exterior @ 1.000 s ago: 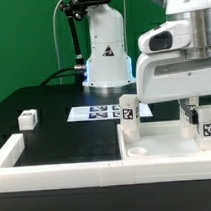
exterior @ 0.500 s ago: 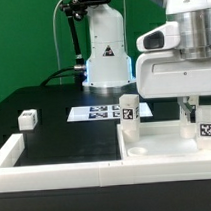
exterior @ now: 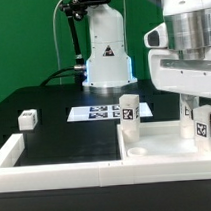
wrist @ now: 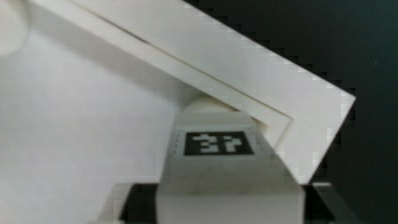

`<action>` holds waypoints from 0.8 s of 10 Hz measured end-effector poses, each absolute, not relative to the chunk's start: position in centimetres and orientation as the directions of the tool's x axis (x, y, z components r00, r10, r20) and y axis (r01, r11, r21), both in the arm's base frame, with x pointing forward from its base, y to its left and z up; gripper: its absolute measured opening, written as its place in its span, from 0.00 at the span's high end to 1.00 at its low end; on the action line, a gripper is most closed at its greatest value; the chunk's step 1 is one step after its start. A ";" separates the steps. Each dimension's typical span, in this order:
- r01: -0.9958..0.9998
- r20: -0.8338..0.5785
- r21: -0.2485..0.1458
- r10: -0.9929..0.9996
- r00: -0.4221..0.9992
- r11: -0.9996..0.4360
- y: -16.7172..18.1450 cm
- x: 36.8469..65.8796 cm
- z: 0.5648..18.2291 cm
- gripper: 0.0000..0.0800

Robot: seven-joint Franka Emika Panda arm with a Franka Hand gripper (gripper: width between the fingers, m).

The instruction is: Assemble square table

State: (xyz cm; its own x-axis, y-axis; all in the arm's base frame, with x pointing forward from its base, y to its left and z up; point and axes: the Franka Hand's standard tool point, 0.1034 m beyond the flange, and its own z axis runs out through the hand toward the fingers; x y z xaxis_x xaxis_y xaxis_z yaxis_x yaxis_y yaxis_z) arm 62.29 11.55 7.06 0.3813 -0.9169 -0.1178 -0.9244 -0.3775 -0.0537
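Observation:
The square tabletop is a white slab lying flat at the exterior view's right, against the white rail. One white tagged leg stands upright on its far-left corner. My gripper is shut on a second tagged leg and holds it upright at the slab's right corner. In the wrist view this leg fills the gap between my two dark fingers, with its tag facing the camera, and the gripper is over the slab. A third leg lies on the black table at the left.
The marker board lies flat in the middle, in front of the arm's white base. A long white rail borders the front of the black surface and shows as an angled corner in the wrist view.
The arm's hand and wrist have turned in place. The held leg stays at the slab's right corner, its tag slightly shifted. The other legs have not moved.

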 end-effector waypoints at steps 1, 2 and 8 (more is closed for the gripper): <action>-0.956 -0.123 -0.044 -0.948 0.294 -0.291 11.5 62.3 7.1 0.64; -0.971 -0.126 -0.036 -0.962 0.241 -0.238 11.5 62.3 7.0 0.64; -0.985 -0.128 -0.030 -0.976 0.174 -0.172 11.3 62.3 7.1 0.28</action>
State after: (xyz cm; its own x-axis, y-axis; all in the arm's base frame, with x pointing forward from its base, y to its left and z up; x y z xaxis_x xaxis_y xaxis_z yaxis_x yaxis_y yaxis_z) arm 62.35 11.35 7.06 0.1744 -0.9764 -0.1276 -0.9846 -0.1720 -0.0298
